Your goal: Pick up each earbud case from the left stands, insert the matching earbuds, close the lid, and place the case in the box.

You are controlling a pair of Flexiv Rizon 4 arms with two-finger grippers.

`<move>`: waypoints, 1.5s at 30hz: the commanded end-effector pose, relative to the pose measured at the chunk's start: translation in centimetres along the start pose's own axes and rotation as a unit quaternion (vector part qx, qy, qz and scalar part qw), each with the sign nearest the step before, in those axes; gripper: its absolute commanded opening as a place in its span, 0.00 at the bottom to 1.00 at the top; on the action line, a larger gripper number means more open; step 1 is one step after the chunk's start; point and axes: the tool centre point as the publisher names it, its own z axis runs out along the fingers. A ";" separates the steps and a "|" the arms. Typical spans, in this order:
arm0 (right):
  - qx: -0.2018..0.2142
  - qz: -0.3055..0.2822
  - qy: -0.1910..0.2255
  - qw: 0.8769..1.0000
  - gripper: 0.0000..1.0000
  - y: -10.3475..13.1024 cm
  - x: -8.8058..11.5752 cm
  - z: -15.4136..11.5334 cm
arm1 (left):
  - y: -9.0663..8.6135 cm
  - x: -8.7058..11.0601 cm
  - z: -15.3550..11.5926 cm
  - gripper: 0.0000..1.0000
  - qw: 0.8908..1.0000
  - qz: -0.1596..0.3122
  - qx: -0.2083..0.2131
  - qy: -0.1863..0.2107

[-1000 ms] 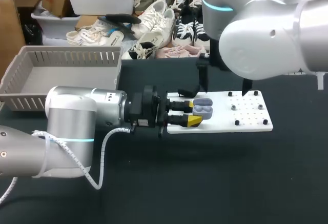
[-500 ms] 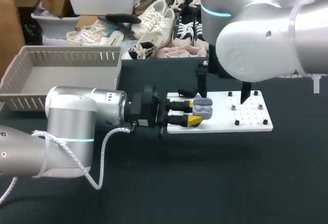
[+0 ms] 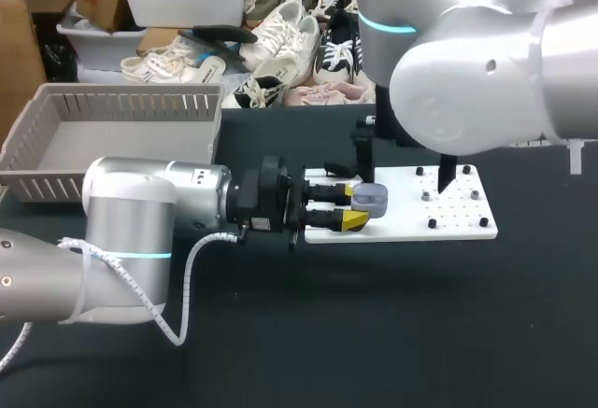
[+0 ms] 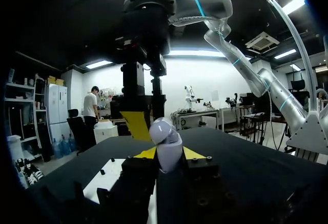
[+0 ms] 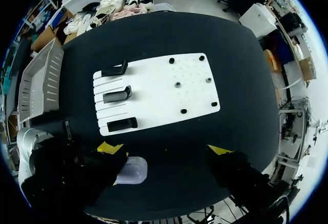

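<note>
Firmly, left jaws grip the earbud case [image 3: 372, 199] (long axis along them); right jaws gape.

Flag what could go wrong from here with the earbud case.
1. The left gripper pinches the earbud case only low on its body. The open right gripper has one fingertip right beside the case, so a push there could tilt it or pry it loose.
2. The case hangs in the air above the white board, so a slip might send it bouncing onto the table.
</note>
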 end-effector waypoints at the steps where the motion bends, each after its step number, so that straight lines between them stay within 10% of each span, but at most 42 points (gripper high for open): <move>1: 0.000 -0.001 -0.005 1.000 1.00 -0.4 0.7 -0.3 | 0.0 0.0 0.0 0.00 1.000 0.001 -0.001 0.000; 18: -0.061 -0.009 -0.085 0.994 1.00 -5.3 1.2 -2.1 | -0.1 -0.1 0.0 0.00 1.000 -0.001 -0.001 0.000; 32: -0.137 -0.045 -0.125 0.982 1.00 -8.2 2.2 -3.0 | -0.9 -3.8 -0.8 0.00 0.999 -0.027 -0.016 -0.013; 45: -0.137 -0.045 -0.125 0.982 1.00 -8.2 2.2 -3.0 | -1.5 -6.8 -5.1 0.00 0.991 -0.042 -0.130 0.008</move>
